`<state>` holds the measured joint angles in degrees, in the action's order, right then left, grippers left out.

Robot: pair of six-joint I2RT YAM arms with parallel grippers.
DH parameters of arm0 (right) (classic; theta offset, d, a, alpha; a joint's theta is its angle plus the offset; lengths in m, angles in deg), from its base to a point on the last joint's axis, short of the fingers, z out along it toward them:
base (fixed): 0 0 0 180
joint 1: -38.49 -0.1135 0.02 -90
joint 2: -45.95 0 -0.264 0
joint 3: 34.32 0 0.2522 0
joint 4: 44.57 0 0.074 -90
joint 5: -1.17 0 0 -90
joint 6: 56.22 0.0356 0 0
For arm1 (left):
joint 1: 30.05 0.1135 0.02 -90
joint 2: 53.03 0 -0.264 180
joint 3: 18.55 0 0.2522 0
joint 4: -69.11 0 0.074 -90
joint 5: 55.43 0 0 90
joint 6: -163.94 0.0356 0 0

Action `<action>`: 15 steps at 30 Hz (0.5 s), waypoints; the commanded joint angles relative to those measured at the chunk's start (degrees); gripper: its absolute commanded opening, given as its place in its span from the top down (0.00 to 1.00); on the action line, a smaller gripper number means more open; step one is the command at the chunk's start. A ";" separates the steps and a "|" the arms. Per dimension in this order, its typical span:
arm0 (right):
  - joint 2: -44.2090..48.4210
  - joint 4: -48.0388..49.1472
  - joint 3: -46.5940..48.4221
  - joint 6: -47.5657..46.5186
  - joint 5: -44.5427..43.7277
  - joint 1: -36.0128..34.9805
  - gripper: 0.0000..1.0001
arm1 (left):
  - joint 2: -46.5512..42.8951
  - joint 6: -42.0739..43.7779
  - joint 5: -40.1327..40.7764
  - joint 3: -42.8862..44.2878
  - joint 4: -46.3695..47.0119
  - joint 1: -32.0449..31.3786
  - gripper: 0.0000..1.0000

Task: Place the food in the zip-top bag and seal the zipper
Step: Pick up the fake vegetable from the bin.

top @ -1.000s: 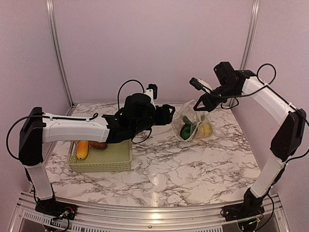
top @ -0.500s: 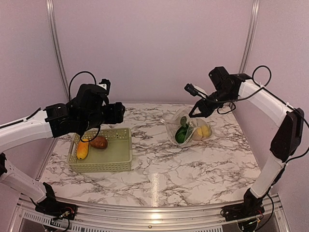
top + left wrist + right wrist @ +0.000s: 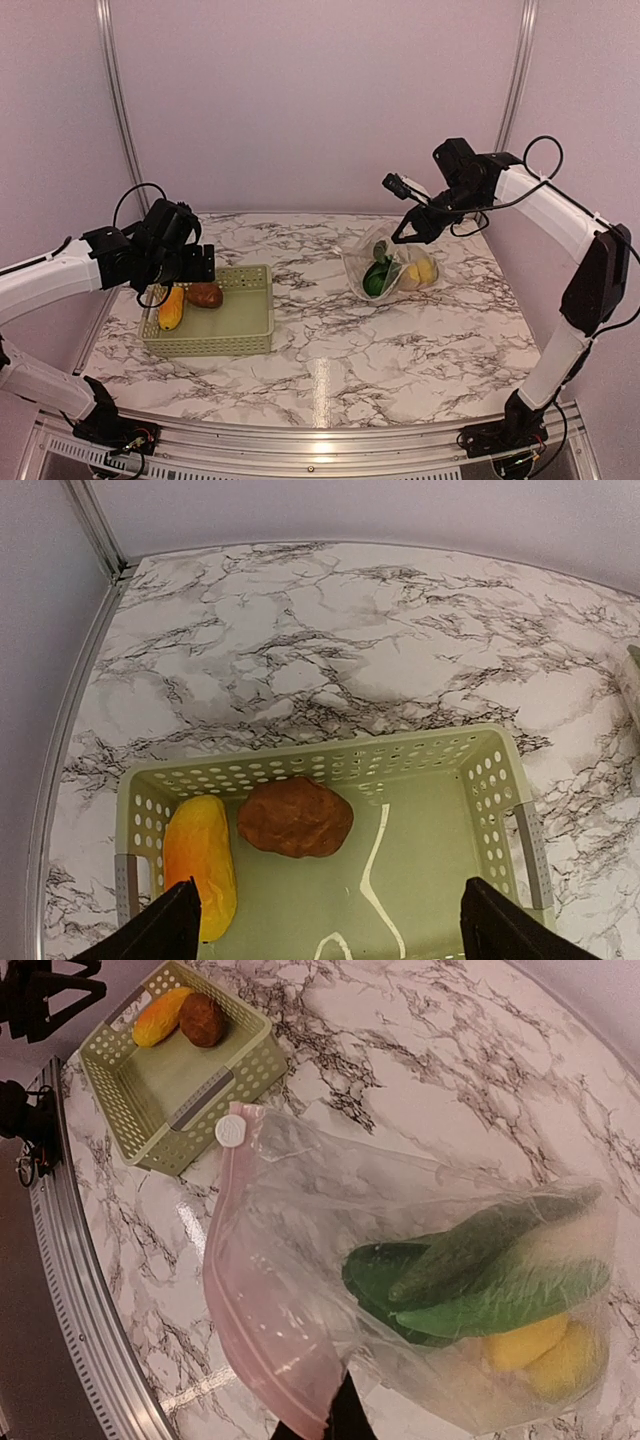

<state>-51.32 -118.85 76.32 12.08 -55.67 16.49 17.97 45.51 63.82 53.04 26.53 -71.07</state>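
Left gripper [image 3: 335,925]: jaws wide apart, empty, hovers over basket [image 3: 250,330] by left edge of desk [image 3: 350,350].
Orange piece [image 3: 171,309] and potato [image 3: 205,295] lie side by side at basket's far-left corner, not yet bagged.
Bag [image 3: 390,262] sits toward desk's far right, mouth lifted.
Inside bag: three green vegetables, two lemons [image 3: 545,1350].
Zipper [image 3: 232,1290] unsealed, mouth gaping.
Right gripper [image 3: 412,225]: clenched on bag's mouth edge.
Judgement: most food loaded; two pieces left, then sealing.
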 commanded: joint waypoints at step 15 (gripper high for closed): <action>3.04 0.22 -1.34 -1.16 0.97 -0.39 1.00 | 14.93 -0.16 -8.88 -1.37 6.73 8.79 0.04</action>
<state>-50.45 -118.80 75.12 11.34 -55.58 16.47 30.35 45.23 56.91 51.57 31.25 -63.59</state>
